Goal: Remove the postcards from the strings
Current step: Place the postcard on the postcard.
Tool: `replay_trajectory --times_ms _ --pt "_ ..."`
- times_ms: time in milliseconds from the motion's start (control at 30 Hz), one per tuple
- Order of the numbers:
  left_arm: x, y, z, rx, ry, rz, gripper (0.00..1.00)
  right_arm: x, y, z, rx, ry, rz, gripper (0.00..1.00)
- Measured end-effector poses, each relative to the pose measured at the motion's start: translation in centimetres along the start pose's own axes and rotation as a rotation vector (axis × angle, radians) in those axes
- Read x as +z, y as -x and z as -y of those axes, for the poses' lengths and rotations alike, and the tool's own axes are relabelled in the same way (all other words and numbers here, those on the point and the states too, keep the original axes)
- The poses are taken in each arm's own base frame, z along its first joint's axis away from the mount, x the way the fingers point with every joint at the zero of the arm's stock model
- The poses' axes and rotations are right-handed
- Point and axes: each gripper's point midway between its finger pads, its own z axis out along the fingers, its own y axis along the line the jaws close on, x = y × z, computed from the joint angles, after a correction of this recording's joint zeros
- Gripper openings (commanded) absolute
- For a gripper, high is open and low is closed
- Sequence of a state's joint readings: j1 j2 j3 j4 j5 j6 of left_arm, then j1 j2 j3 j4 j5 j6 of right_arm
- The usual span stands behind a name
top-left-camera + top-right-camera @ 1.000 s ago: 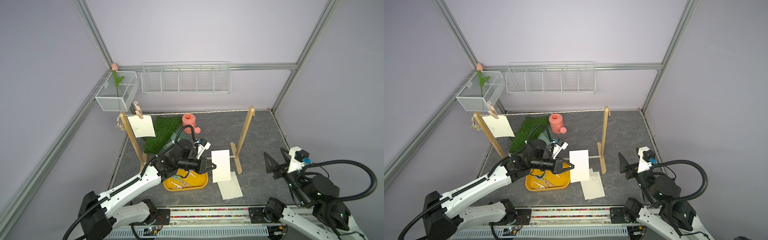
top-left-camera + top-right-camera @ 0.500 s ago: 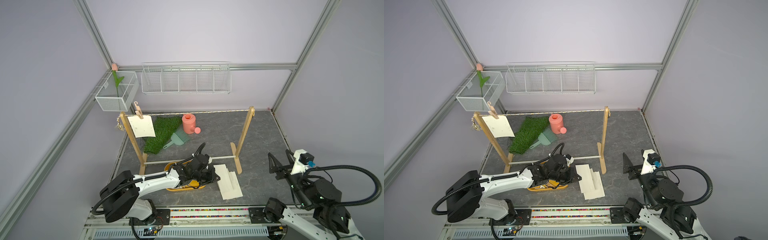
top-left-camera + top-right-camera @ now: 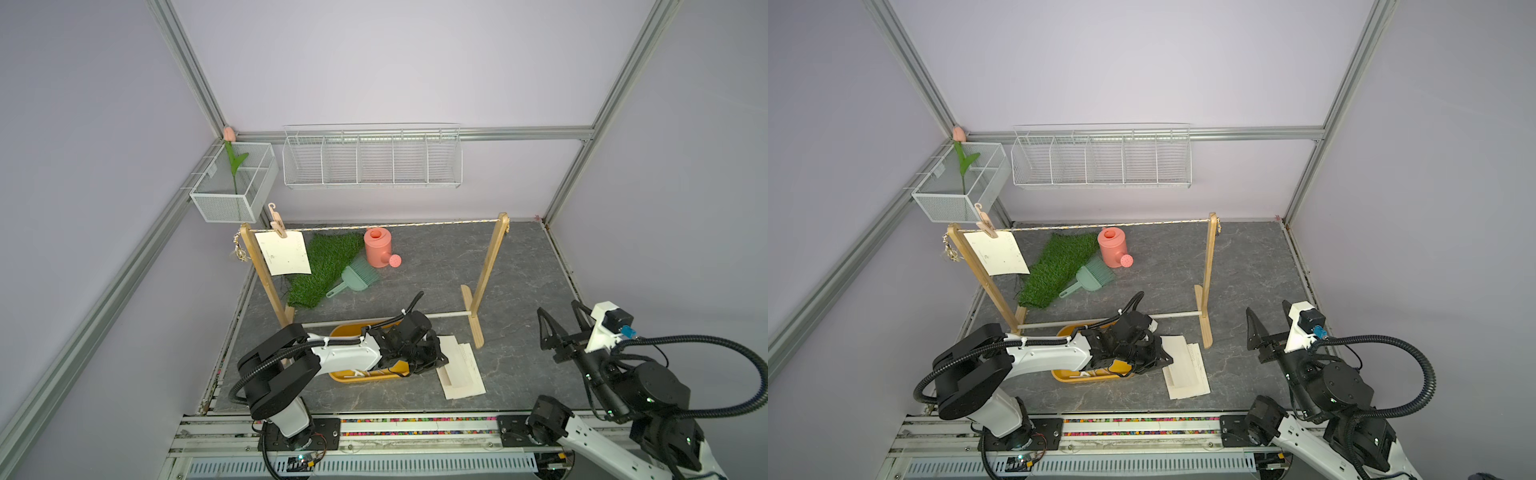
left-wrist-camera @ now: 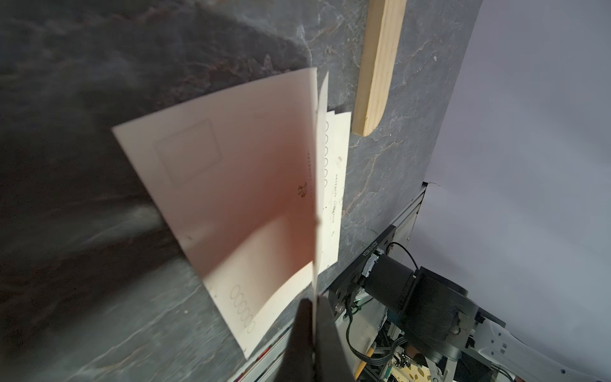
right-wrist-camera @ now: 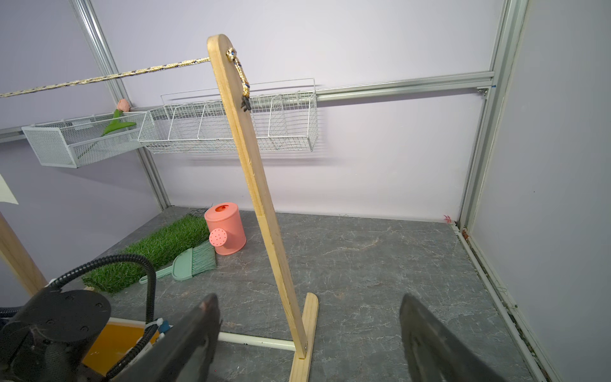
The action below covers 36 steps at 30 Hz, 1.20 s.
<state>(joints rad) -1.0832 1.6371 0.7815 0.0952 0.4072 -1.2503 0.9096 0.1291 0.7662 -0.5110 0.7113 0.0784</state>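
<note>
Right now my left gripper point(image 4: 313, 314) is clamped on one edge of a postcard point(image 4: 321, 96). The card stands on edge, its long axis running straight away from my fingertips. It sits just above the pile point(image 3: 463, 380) of loose cards by the front edge of the tabletop point(image 3: 519, 270), beside the rack's right foot point(image 3: 473, 324). My right gripper point(image 3: 557, 309) hangs spread and empty toward the front-right corner. Farther off, toward the far-left corner, a hanging postcard point(image 3: 284, 253) is pinned by a clothespin point(image 3: 276, 222) to the string point(image 3: 395, 225). I'd judge that is my left arm's side.
</note>
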Motion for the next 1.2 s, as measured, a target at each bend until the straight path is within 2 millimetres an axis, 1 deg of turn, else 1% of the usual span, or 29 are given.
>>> replay_trajectory --times_ms 133,333,400,467,533,600,700,800,867,967,1033,1100,1200 --pt "0.0 -0.1 0.0 0.0 0.002 -0.007 0.0 0.0 0.0 0.0 0.0 0.002 0.0 0.86" --pt "-0.2 -0.2 0.2 0.007 0.021 -0.02 0.11 0.0 0.0 0.0 0.0 0.002 0.0 0.86" --pt "-0.3 -0.4 -0.1 0.011 0.034 -0.024 0.14 0.0 0.0 0.0 0.0 0.002 0.0 0.86" --pt "-0.5 -0.5 -0.4 0.015 0.049 -0.028 0.2 0.0 0.0 0.0 0.0 0.002 0.0 0.86" --pt "-0.8 -0.7 -0.6 0.024 0.063 -0.03 0.25 0.0 0.0 0.0 0.0 0.001 0.0 0.86" --pt "-1.2 -0.8 -0.6 0.035 0.073 -0.029 0.28 0.0 0.0 0.0 -0.001 0.001 0.0 0.86" --pt "-2.0 -0.8 -0.4 0.065 0.091 -0.019 0.28 0.1 0.0 -0.1 -0.002 0.001 -0.003 0.86" --pt "-3.2 -0.5 -0.1 0.118 0.122 0.01 0.3 0.2 -0.1 -0.1 -0.007 -0.001 -0.008 0.86" --pt "-4.5 0.0 0.6 0.171 0.147 0.044 0.33 0.3 -0.2 -0.2 -0.009 0.002 -0.011 0.86" --pt "-7.3 0.9 2.8 0.288 0.159 0.124 0.38 0.4 -0.3 -0.8 -0.016 0.03 -0.017 0.86" --pt "-10.0 1.7 4.9 0.387 0.15 0.206 0.44 0.6 -0.3 -1.7 -0.026 0.071 -0.022 0.86" --pt "-12.9 2.1 6.5 0.484 0.138 0.29 0.48 0.8 -0.3 -2.9 -0.045 0.126 -0.035 0.86" --pt "-18.2 2.3 8.1 0.613 0.119 0.435 0.55 1.4 0.4 -5.5 -0.073 0.238 -0.058 0.86"
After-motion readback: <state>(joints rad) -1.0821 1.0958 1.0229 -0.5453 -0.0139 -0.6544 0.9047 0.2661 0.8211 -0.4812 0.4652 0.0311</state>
